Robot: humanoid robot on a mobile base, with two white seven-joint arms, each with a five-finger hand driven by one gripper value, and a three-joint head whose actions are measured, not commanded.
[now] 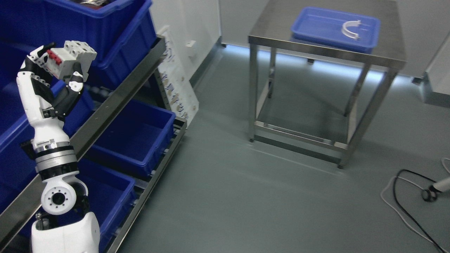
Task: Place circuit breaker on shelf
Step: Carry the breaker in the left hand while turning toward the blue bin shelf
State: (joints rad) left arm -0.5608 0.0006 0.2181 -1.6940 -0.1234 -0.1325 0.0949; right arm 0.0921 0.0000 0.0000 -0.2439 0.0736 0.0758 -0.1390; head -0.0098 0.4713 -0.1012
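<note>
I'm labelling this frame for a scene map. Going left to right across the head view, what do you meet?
Left hand holding the circuit breaker → blue bin on the shelf's lower level → white board leaning at the shelf's end → steel table carrying a blue tray → black cable on the floor.

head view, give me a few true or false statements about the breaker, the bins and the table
1. The left hand grips the circuit breaker. True.
2. The breaker lies in the blue tray. False: the tray holds a white curved part.
3. The tray sits on the metal table. True.
4. The lower blue bin on the shelf rack holds several breakers. False: it looks empty.
5. The breaker has red switches. True.
</note>
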